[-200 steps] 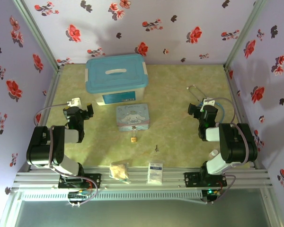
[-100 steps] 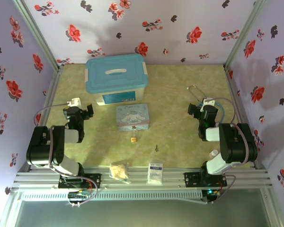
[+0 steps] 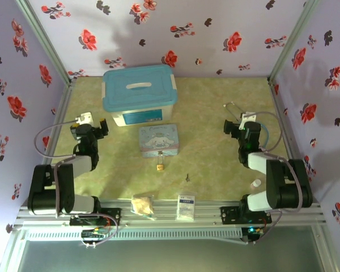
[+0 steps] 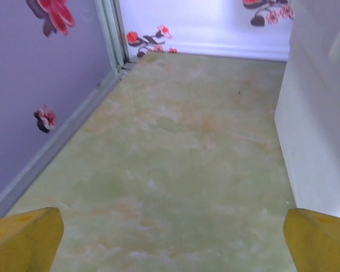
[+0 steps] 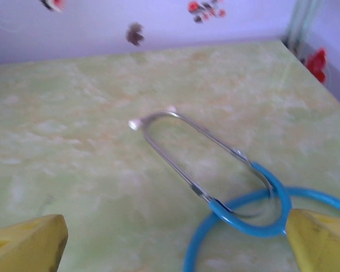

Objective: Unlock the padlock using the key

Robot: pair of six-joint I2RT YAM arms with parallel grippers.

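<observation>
Lying on the green marbled surface [image 3: 209, 107] just in front of the pale-blue cartoon tin [image 3: 158, 140], the brass padlock [image 3: 160, 166] was seen from above, with the tiny dark key [image 3: 187, 177] set near it on the right and slightly closer to the arm bases, the two apart and neither touched. Both were placed in the open middle ground between the arms, which was judged to put them within reach of either side. The left arm [image 3: 73, 161] was held out near the left wall beside the blue-lidded storage box [image 3: 139, 93], and its jaws were spread wide with nothing between them: in the left wrist view the yellow fingertips [image 4: 22, 238] were shown at opposite corners over bare surface. The right arm [image 3: 266, 164] was pointed toward a blue-tubed stethoscope [image 5: 232, 198] lying ahead of it, and its jaws were likewise parted and empty. No step of the unlocking was judged to have been begun. Because the key is slim and lay flat, a careful pinch was expected to be needed, with the padlock steadied by the other jaws so that key and keyhole could be lined up.
</observation>
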